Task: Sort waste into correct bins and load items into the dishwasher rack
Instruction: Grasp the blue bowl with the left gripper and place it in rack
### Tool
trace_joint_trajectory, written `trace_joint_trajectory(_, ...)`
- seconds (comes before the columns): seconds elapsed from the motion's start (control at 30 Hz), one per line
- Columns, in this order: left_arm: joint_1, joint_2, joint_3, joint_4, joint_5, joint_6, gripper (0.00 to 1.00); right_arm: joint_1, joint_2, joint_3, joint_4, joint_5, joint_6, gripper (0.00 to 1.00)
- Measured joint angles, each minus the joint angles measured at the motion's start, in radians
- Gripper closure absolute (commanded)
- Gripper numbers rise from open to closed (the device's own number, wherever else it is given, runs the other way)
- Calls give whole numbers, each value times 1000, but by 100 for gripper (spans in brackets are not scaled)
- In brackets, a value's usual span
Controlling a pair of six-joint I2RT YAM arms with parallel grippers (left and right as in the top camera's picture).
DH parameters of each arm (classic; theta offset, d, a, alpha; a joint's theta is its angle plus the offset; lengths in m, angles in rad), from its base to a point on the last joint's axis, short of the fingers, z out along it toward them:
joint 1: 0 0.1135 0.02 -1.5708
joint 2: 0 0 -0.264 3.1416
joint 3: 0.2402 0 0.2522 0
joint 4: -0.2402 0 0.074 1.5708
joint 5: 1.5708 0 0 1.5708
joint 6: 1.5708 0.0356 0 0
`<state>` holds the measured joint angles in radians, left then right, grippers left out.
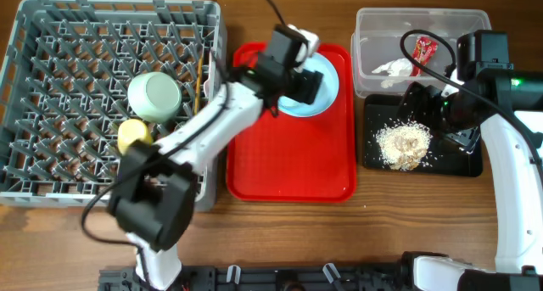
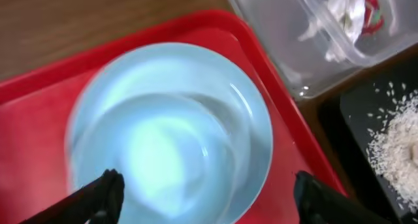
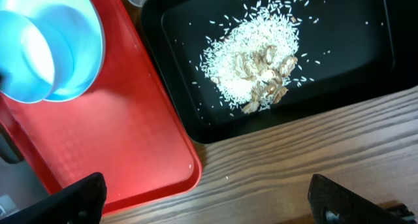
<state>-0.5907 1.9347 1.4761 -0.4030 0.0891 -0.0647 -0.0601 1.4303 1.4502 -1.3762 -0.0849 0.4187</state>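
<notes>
Risk centres on the left end effector (image 2: 208, 185), which hangs released, fingers spread wide, directly above the plate (image 2: 170, 132). The plate lies flat at the far end of the red serving tray (image 1: 288, 164). It is round, pale blue, glossy and shallow, with a thin low rim. A pinch on that rim could plausibly slip, or could send the plate skidding over the smooth plastic tray before the fingers seat. The right end effector (image 3: 209, 191) is likewise released and empty, above the black tray (image 3: 353, 48). That tray is matte and shallow and holds the food scraps (image 3: 258, 67), a loose heap of pale grains and beige lumps that any knock would scatter. Beyond it, the clear tub (image 1: 373, 36), thin-walled and translucent, contains the crumpled tissue (image 1: 393, 68) and the red wrapper (image 1: 423, 48). At the far left, the grey rack (image 1: 59, 87) with its peg grid holds the green bowl (image 1: 154, 96), the yellow cup (image 1: 133, 135) and the chopsticks (image 1: 200, 79). A carried plate could catch the rack wall or those items.
</notes>
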Motion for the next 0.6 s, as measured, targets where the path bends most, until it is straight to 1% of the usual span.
trace_joint_trajectory(0.1, -59, 109, 0, 14, 4, 0, 43, 0, 0, 0, 0, 0, 0, 0)
trace_joint_trajectory(0.23, -74, 155, 0, -12, -21, 0, 55, 0, 0, 0, 0, 0, 0, 0)
trace_joint_trajectory(0.27, -74, 156, 0, -12, -34, 1, 64, 0, 0, 0, 0, 0, 0, 0)
trace_joint_trajectory(0.3, -74, 156, 0, -16, -47, 2, 76, 0, 0, 0, 0, 0, 0, 0)
trace_joint_trajectory(0.33, -74, 160, 0, -26, -66, 1, 96, 0, 0, 0, 0, 0, 0, 0)
trace_joint_trajectory(0.5, -76, 164, 10, -45, -104, 8, 96, 0, 0, 0, -2, 0, 0, 0)
trace_joint_trajectory(0.57, -76, 135, 10, -76, -110, 8, 96, 0, 0, 0, -4, 0, 0, 0)
trace_joint_trajectory(0.6, -74, 98, 8, -115, -107, 7, 96, 0, 0, 0, -5, 0, 0, 0)
